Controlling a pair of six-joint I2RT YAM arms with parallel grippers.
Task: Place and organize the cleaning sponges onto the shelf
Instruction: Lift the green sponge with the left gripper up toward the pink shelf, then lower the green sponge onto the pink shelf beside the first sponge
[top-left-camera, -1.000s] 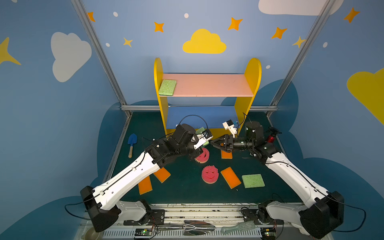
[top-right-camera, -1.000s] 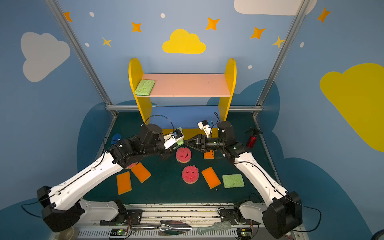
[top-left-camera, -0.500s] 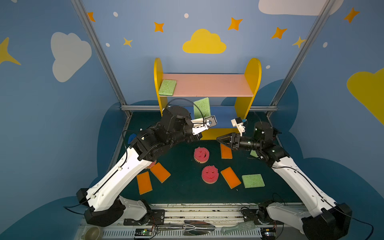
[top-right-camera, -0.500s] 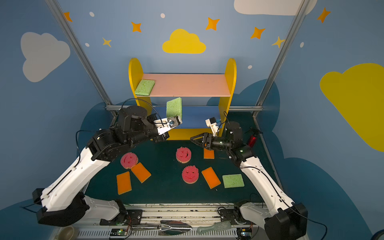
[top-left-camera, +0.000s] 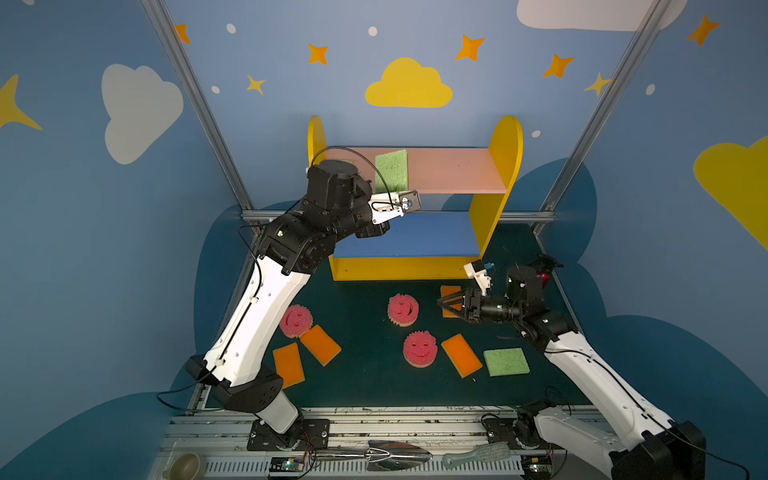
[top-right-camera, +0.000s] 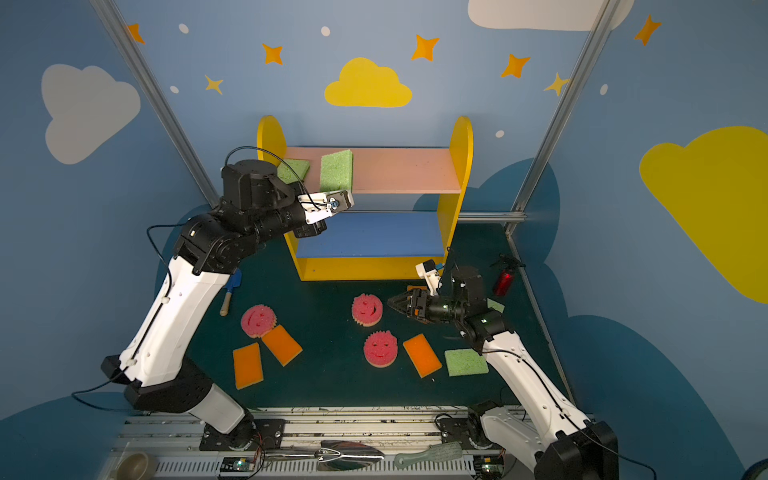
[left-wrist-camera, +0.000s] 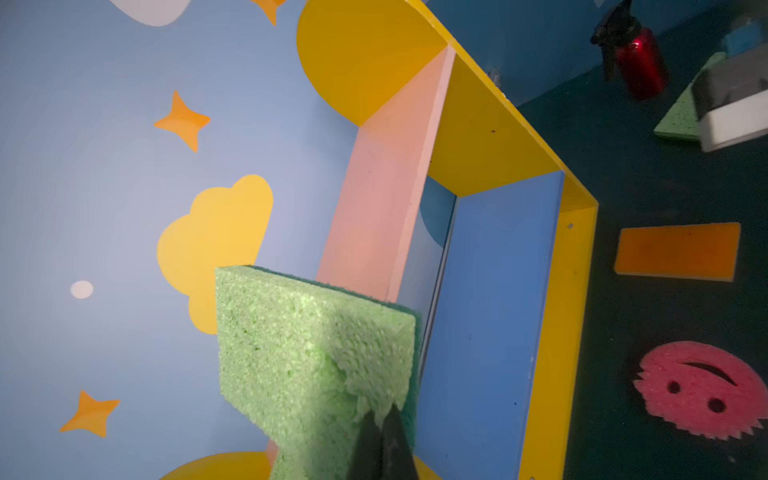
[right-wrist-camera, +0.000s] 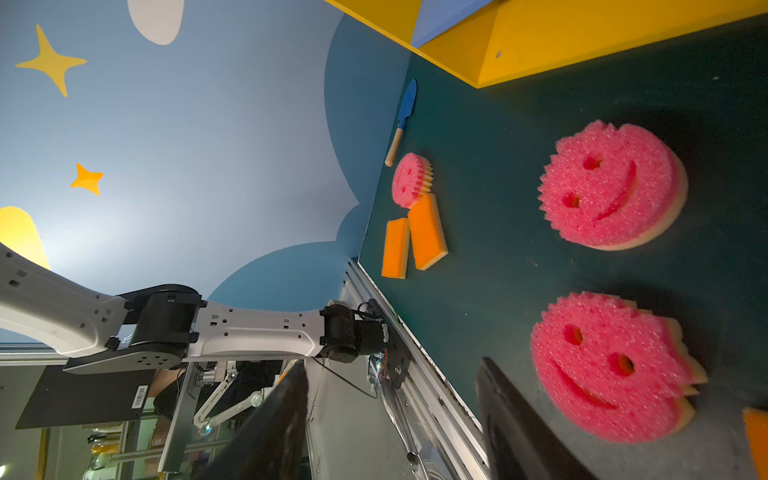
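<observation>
My left gripper (left-wrist-camera: 384, 415) is shut on the lower edge of a light green sponge (top-left-camera: 391, 171), holding it upright in front of the pink top board (top-left-camera: 453, 170) of the yellow shelf (top-left-camera: 505, 141). A second green sponge (top-right-camera: 293, 169) lies flat at that board's left end. My right gripper (top-left-camera: 442, 303) hangs open and empty well above the mat, above an orange sponge (top-left-camera: 451, 291). Three pink smiley sponges (top-left-camera: 403, 309) (top-left-camera: 419, 348) (top-left-camera: 296, 321), orange sponges (top-left-camera: 321, 344) (top-left-camera: 288, 365) (top-left-camera: 461, 355) and a green one (top-left-camera: 506, 362) lie on the mat.
A blue toy trowel (top-right-camera: 232, 286) lies by the left wall and a red spray bottle (top-right-camera: 504, 280) stands by the right wall. Another green sponge (top-right-camera: 495, 306) peeks out behind the right arm. A metal trowel (top-left-camera: 395, 451) and a brush (top-left-camera: 478, 455) rest on the front rail.
The left arm rose from well above the mat in front of the shelf to the top board, carrying the green sponge. The right gripper drew back to the right and its jaws narrowed slightly.
</observation>
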